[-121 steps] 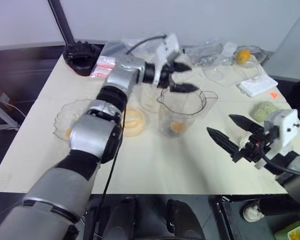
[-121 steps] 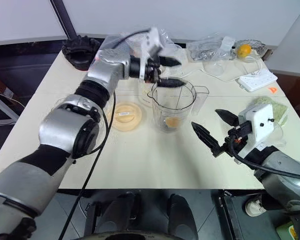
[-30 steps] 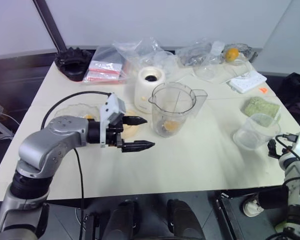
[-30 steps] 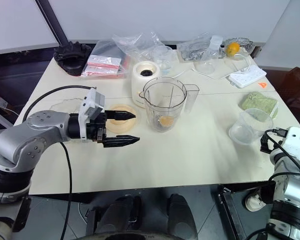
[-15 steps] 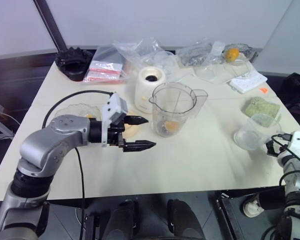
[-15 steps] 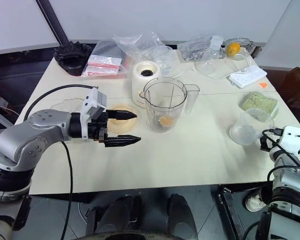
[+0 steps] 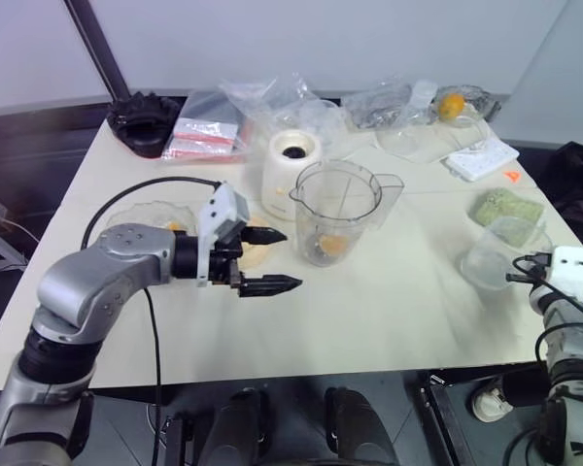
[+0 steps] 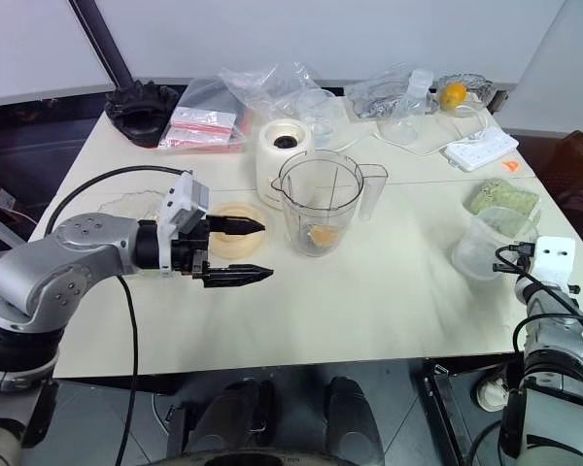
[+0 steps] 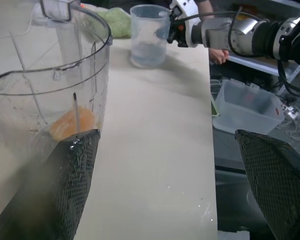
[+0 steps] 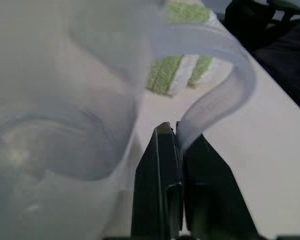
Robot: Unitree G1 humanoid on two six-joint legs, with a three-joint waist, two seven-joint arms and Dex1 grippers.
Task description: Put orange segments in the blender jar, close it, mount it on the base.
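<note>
The blender jar stands upright mid-table with an orange segment at its bottom. Behind it, to its left, sits the cream-white base. My left gripper hovers open just left of the jar, over a round cream lid; in the left wrist view the jar and the orange segment lie beside one finger. More orange segments rest on a glass plate at the left. My right gripper is shut on the handle of a small clear cup.
A black toothed ring sits at the back left corner beside plastic bags. A wrapped whole orange, a white power strip and a green sponge lie along the right side.
My right gripper has moved right and down to the small clear cup and shut on its handle. The left arm has moved left and down, still open.
</note>
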